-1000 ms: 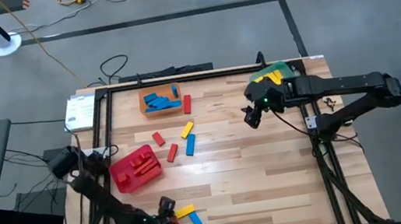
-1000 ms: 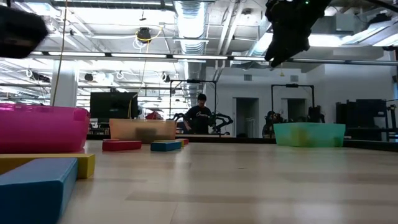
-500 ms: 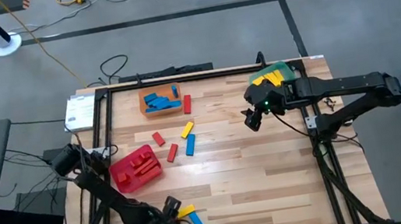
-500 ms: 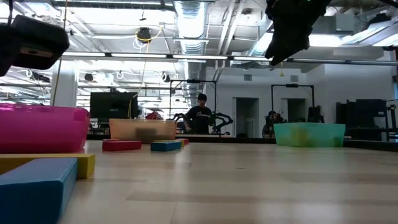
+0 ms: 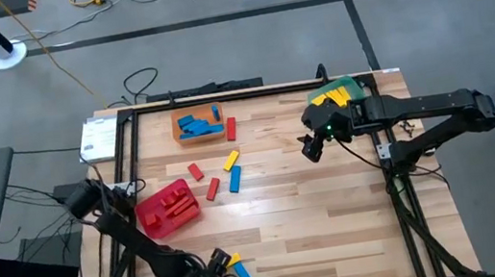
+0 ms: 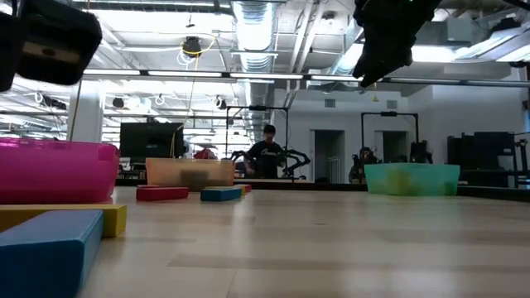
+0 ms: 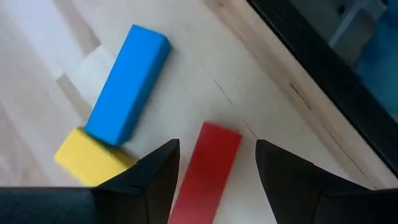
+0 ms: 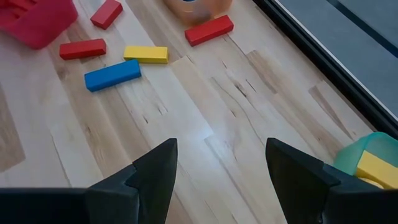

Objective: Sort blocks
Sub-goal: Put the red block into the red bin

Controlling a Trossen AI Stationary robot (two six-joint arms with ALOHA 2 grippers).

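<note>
Here the left hand point(image 7: 211, 171), spread wide, straddles a red block point(image 7: 208, 165).

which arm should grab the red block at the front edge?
Left. Its gripper is open right over the red block, fingers either side. The right gripper hangs empty across the table by the green bin.

The desk point(image 5: 336, 213) lies bare across its middle and right half. Obstacles crowd the left: the red bin point(image 5: 168, 209), loose blocks point(image 5: 220, 173) beside it, and the orange bin point(image 5: 197, 124) at the far edge.
</note>
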